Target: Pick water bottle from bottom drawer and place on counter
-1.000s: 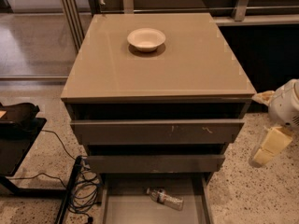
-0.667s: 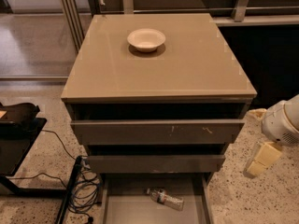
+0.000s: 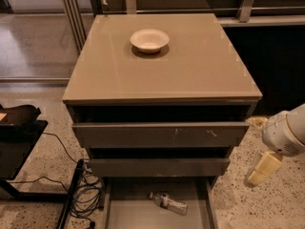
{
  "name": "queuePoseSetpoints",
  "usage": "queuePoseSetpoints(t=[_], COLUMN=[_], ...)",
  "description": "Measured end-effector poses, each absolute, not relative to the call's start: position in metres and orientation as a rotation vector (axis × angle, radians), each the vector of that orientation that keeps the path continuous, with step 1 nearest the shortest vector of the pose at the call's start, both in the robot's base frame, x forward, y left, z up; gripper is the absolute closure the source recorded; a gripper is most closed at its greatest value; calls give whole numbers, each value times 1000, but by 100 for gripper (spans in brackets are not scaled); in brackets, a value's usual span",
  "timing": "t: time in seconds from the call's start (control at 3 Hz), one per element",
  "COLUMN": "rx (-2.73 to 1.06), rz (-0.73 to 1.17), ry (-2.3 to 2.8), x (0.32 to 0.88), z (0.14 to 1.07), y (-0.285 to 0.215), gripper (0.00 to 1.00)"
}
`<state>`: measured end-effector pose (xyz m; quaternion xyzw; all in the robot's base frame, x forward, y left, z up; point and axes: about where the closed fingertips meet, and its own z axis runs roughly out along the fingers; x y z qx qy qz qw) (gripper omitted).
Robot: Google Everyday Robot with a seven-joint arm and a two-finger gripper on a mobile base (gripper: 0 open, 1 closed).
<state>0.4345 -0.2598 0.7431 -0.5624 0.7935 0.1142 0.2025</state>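
Note:
The water bottle (image 3: 167, 202) lies on its side on the grey floor of the open bottom drawer (image 3: 128, 216), near the drawer's back, cap toward the left. The counter (image 3: 190, 70) is the glossy taupe top of the cabinet. My gripper (image 3: 261, 170) hangs at the right of the cabinet, over the speckled floor, level with the middle drawer and well right of and above the bottle. It holds nothing that I can see.
A white bowl (image 3: 149, 40) sits on the counter near its back. Two taller drawers (image 3: 159, 135) stand partly pulled out above the bottom one. A black stand (image 3: 19, 128) and loose cables (image 3: 86, 190) are on the floor at the left.
My arm and gripper have moved down and slightly left along the cabinet's right side. The bottle, bowl and drawers have not moved.

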Motion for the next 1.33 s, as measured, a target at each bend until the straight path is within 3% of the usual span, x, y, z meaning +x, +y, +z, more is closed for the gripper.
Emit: queuePoseSetpoints(t=[0.67, 1.33], rx=[-1550, -1461], rz=[464, 386], ry=[2092, 2242], x=[428, 435], z=[645, 542], y=[-247, -255], gripper=[0, 0])
